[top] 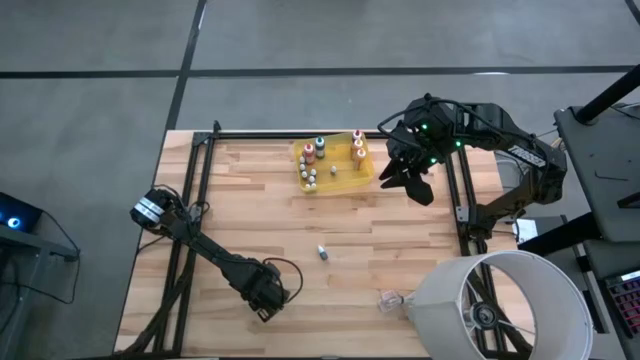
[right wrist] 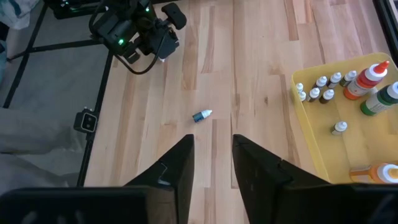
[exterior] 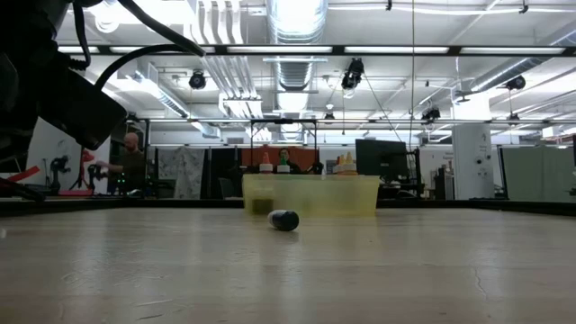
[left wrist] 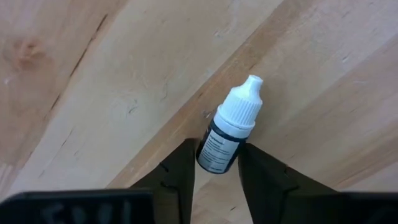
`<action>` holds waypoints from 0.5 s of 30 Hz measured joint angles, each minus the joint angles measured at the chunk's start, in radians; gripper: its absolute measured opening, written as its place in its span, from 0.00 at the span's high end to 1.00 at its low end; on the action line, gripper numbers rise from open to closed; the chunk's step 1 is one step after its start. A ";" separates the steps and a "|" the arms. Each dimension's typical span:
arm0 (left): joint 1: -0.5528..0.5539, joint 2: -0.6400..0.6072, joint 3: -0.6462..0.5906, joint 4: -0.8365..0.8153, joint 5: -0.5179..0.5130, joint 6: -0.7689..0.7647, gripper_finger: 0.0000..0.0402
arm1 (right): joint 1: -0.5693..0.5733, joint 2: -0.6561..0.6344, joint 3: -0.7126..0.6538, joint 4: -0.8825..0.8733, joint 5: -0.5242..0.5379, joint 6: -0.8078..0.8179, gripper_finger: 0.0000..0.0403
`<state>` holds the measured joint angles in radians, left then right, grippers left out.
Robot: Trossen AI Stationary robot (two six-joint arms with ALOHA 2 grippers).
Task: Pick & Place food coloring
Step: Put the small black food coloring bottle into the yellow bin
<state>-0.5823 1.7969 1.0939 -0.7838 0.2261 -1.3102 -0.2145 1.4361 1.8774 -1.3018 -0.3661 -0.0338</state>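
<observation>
Two arms, each with one claw: the left claw (top: 268,296) at the near left of the table (top: 240,210), the right claw (top: 408,172) at the far right.

One translucent yellow tray (right wrist: 309,143) at the far centre.

In the tray: eight small white-capped bottles (right wrist: 321,81), and larger bottles (right wrist: 362,83) with orange, green and red caps, of which about four are countable.

Loose on the table: two small white-capped bottles, one at mid-table (right wrist: 201,115), one between the left claw's fingers (left wrist: 229,128).

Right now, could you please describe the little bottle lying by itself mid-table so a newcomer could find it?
Start at the yellow tray at the table's far edge, full of bottles. Come toward the near edge, to the open middle of the wooden table: a tiny white-capped bottle lies there on its side, alone, unlike the tray's upright ones.
</observation>
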 joint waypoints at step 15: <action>0.000 0.000 0.000 0.000 -0.006 0.011 0.83 | 0.000 0.000 0.000 0.001 0.000 0.000 0.77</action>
<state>-0.5823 1.7969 1.0939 -0.7841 0.2201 -1.2997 -0.2142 1.4361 1.8774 -1.3008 -0.3660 -0.0338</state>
